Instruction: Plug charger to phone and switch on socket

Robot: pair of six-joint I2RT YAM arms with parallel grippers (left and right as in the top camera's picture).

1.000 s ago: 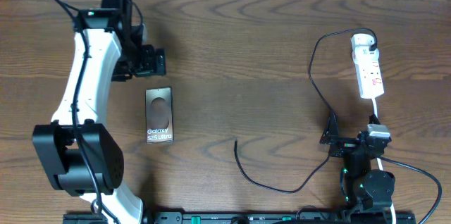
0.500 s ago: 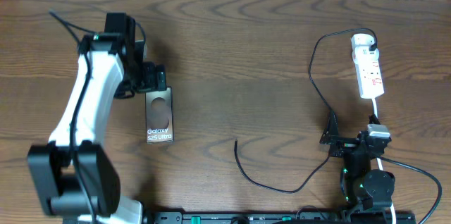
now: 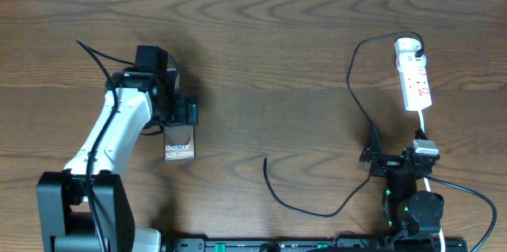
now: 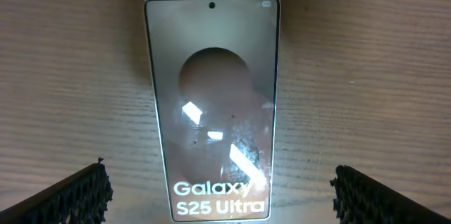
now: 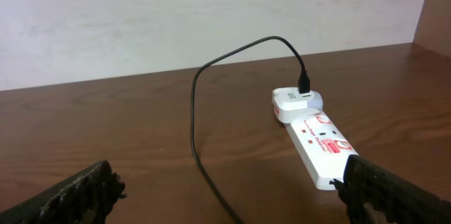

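Observation:
The phone (image 3: 179,142) lies flat on the table, left of centre, its "Galaxy S25 Ultra" lettering at the near end; it fills the left wrist view (image 4: 211,104). My left gripper (image 3: 181,114) is open and hovers over the phone's far end, one finger on each side (image 4: 220,196). The charger cable (image 3: 305,207) runs from the white socket (image 3: 413,74) at the far right down to a free tip (image 3: 264,159) near the table's centre. My right gripper (image 3: 371,157) is open and empty near the front right. The socket (image 5: 318,143) and cable (image 5: 201,146) show ahead of it.
A white adapter (image 5: 290,101) is plugged into the socket's far end, with the black cable coming out of it. The socket's white cord (image 3: 424,129) runs toward the right arm's base. A pale wall stands behind the table in the right wrist view.
My left arm has swung toward the near right, bringing the open gripper from beside the phone's far end to over the phone. The right arm, cable and socket have not moved.

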